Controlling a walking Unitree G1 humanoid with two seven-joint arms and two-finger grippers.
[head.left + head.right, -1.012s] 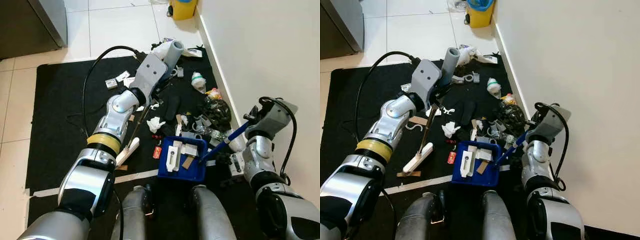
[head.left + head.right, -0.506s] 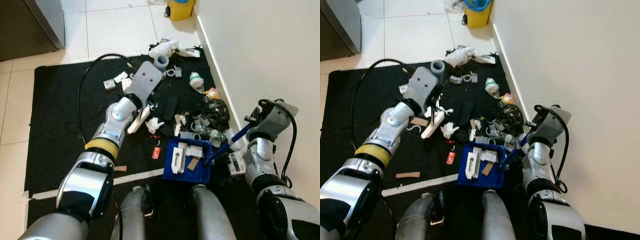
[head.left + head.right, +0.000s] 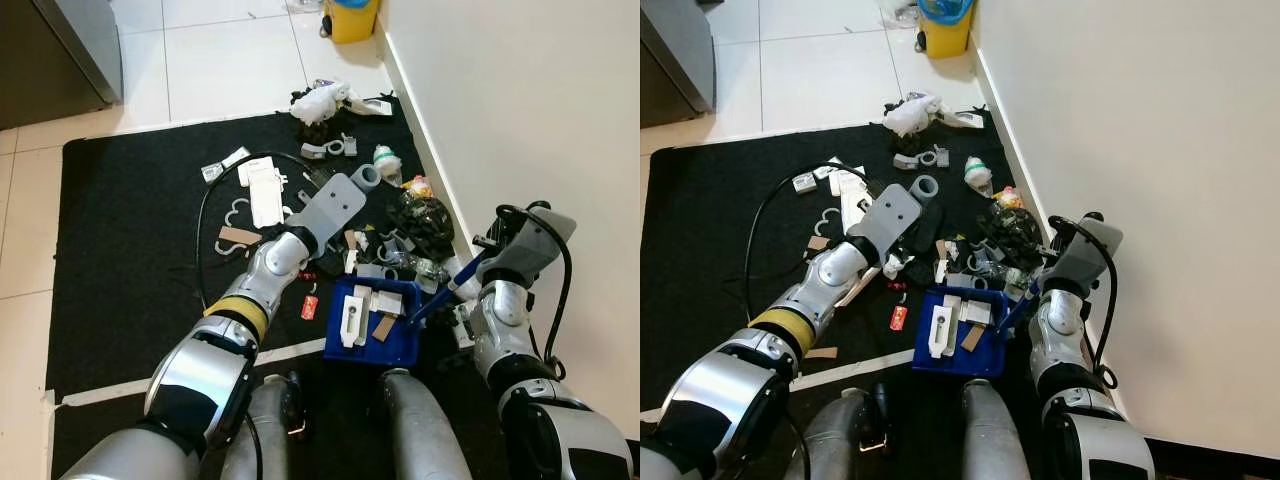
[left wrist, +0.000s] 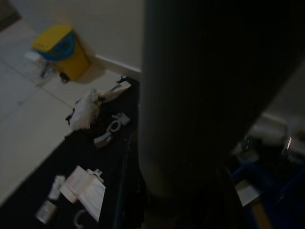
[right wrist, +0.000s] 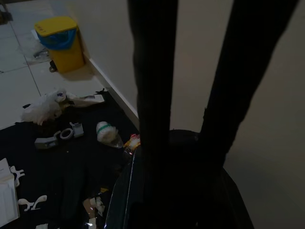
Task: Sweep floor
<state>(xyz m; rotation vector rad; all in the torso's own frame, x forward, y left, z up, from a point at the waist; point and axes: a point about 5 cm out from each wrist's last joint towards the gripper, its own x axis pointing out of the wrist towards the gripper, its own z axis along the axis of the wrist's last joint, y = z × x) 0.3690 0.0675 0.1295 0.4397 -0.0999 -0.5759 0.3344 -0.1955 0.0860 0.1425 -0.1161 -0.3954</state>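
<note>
Right tool [image 5: 190, 90] closed on dustpan [image 3: 370, 325] handle; left tool's grip unclear.

The silver left arm [image 3: 265, 285] reaches forward and low, while the silver right arm [image 3: 505, 300] (elbow bent) stays tucked close.
</note>
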